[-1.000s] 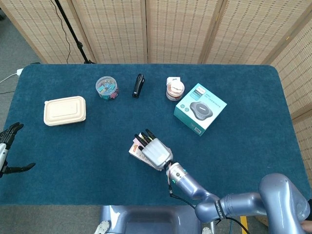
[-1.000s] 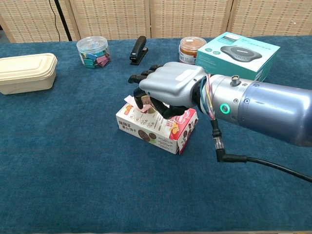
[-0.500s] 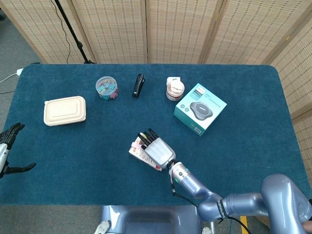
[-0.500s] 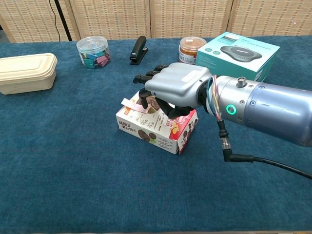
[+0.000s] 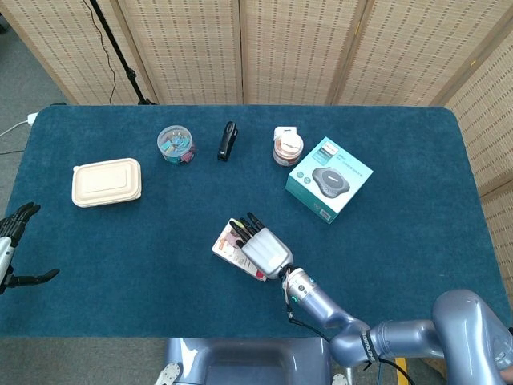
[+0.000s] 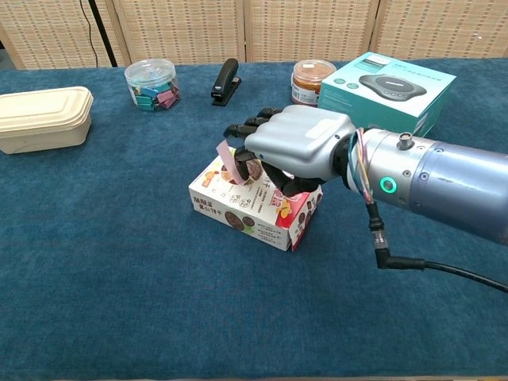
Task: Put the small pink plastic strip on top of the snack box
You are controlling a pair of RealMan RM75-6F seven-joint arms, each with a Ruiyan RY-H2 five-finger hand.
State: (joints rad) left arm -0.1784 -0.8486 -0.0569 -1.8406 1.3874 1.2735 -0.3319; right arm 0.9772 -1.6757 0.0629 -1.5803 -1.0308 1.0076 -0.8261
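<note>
The right hand (image 6: 298, 147) hovers over the snack box (image 6: 254, 208), fingers curled. The pink strip (image 6: 228, 163) stands tilted at its fingertips, lower end on or just above the box top; whether it is pinched or only touched cannot be told. To finish well, lay the strip flat on the lid's middle, part the fingers fully, then lift straight up. The left hand (image 5: 14, 241) rests open at the table's left edge.

The right hand (image 6: 295, 147) reaches leftward from its silver forearm (image 6: 432, 182), palm down, dark fingers (image 6: 248, 125) curled, pinching a small pink plastic strip (image 6: 228, 161). The left hand (image 5: 10, 241) hangs at the left edge, fingers spread.
</note>
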